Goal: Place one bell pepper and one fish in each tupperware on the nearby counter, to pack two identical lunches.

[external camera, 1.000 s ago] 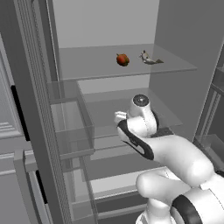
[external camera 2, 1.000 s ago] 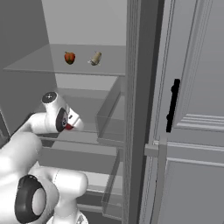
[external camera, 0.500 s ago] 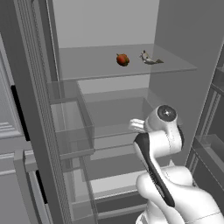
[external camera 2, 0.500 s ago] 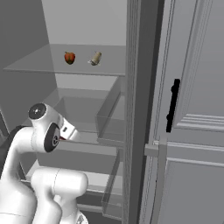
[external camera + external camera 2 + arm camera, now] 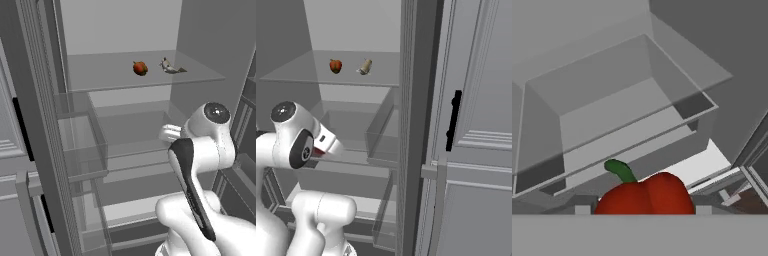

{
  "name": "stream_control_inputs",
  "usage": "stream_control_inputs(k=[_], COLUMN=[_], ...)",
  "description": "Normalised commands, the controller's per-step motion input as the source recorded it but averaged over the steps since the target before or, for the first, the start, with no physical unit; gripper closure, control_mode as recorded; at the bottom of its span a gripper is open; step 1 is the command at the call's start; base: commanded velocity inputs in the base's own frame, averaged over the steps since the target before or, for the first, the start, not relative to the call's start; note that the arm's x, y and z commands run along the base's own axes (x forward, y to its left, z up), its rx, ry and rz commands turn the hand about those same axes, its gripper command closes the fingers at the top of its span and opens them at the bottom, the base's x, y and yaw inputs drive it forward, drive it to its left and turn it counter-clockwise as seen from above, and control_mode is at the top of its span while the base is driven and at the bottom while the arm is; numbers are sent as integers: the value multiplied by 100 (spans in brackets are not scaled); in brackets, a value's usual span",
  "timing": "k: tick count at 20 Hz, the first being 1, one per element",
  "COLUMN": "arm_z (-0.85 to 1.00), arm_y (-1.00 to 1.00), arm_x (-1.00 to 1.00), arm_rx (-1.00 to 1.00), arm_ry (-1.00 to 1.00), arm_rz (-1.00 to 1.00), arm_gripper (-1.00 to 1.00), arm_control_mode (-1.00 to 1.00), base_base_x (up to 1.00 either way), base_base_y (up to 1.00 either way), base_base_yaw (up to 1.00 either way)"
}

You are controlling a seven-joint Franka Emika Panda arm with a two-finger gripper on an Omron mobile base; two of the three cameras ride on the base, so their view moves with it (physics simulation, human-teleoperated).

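Observation:
A bright red bell pepper [image 5: 644, 195] with a green stem sits at the bottom of the hand view, and my gripper [image 5: 640, 210] is shut on it. The hand [image 5: 326, 142] is drawn back in front of the open fridge's middle level. On the glass shelf [image 5: 100, 82] above lie a darker red bell pepper [image 5: 140, 68] and, just to its right, a small fish [image 5: 170, 67]. From the right base view the same bell pepper [image 5: 335, 65] and fish [image 5: 365, 66] lie side by side. The tupperware and the counter are out of view.
A clear fridge drawer [image 5: 612, 115] lies ahead of the hand, and another clear drawer [image 5: 82, 150] juts out at the left. A grey cabinet door with a black handle [image 5: 453, 120] stands to the right of the fridge. Door shelves [image 5: 245, 170] stand at the far right.
The arm has folded back from the fridge interior toward the base, and the hand has dropped lower and nearer. The pepper and fish on the shelf have not moved.

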Motion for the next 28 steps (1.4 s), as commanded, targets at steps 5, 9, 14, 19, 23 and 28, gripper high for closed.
stream_control_inputs(k=[5, 9, 14, 19, 23, 28], arm_z=[3, 0, 0, -4, 0, 0], arm_y=[0, 0, 0, 0, 0, 0], arm_x=[-72, -81, -70, -22, 0, 0], arm_rx=[0, 0, 0, 0, 0, 0], arm_ry=[0, -5, -5, 0, 0, 0], arm_rz=[5, 4, 1, 0, 0, 0], arm_gripper=[100, 100, 100, 100, 100, 100], arm_control_mode=[-100, -100, -100, 100, 100, 100], base_base_x=[0, 0, 0, -38, -93, -87], base_base_y=[0, 0, 0, 0, 0, 22], base_base_yaw=[0, 0, 0, 0, 2, 12])
